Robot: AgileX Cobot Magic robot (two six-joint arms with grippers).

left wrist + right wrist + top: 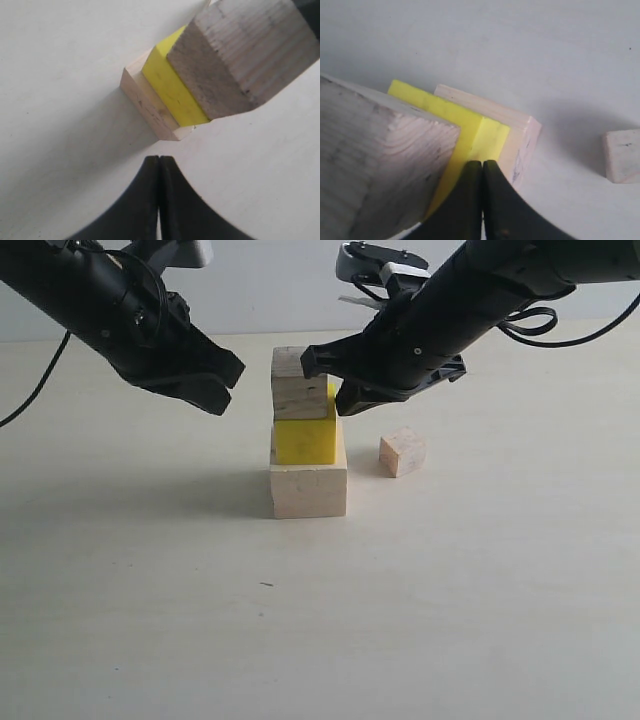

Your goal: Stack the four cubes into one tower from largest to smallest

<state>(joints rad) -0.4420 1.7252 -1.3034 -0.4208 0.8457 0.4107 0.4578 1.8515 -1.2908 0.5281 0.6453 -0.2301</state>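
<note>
Exterior view, tower (300, 430): 3 cubes high, mid table (150, 620). Pale wood cube (308, 492) at btm, yellow cube (305, 445) on it, plywood cube (298, 390) on top.
Exterior view, small tan cube (402, 452): on the table to the right of the tower's base, near but apart. Not stacked yet.
Exterior view, my left gripper (228, 388): in the air left of the plywood cube, apart from it.
Exterior view, my right gripper (340, 375): at the plywood cube's right side. Touching or just beside it, can't tell.
Left wrist view, left gripper (159, 172): fingers pressed together, nothing btwn them, tip clear of the tower.
Left wrist view, cubes: pale wood cube (145, 102), yellow cube (172, 90), plywood cube (235, 55) stacked in that order, plywood nearest the cam.
Right wrist view, right gripper (481, 172): fingers pressed together, empty, tip in front of the yellow cube (470, 132).
Right wrist view, small tan cube (622, 155): alone on the table, apart from the pale wood cube (517, 135).
</note>
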